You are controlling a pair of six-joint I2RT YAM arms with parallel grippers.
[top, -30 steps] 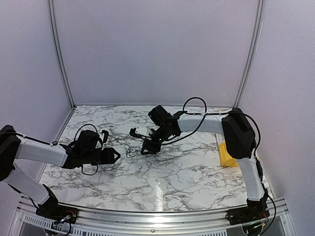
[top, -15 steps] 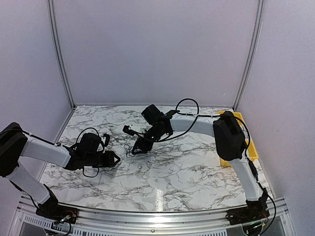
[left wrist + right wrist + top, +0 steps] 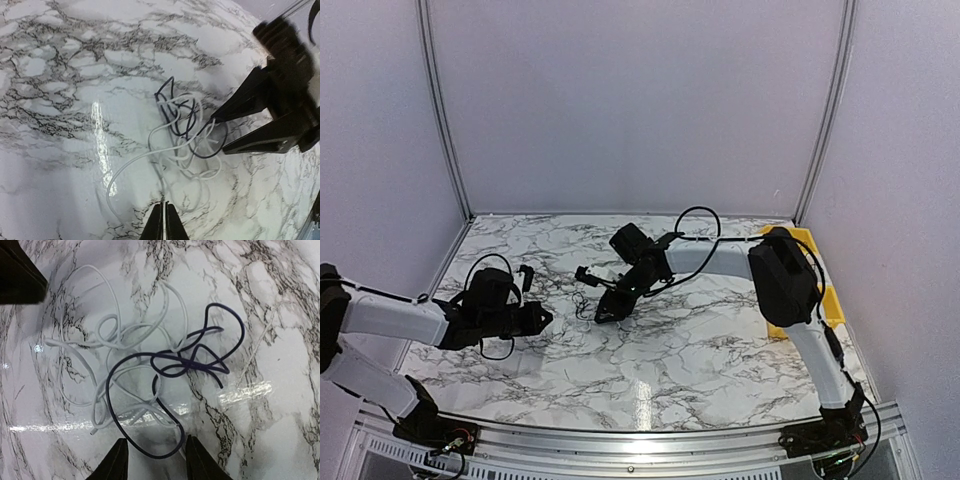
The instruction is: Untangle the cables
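Here, the cables (image 3: 150, 370) lie tangled on the marble table (image 3: 700, 350).
Left gripper (image 3: 163, 215) clenched beside them; right gripper (image 3: 156, 442) spread astride a black loop; yellow bin (image 3: 832, 300) contents hidden.

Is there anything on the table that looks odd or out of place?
Only the cables: pale and dark strands lie tangled in loose loops on the table. Nothing else looks spilled, broken or askew.

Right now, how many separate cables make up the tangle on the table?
2. A white cable loops across the left and middle of the right wrist view. A dark cable crosses it toward the right. Both lie on the marble table; the overlaps could hide another strand.
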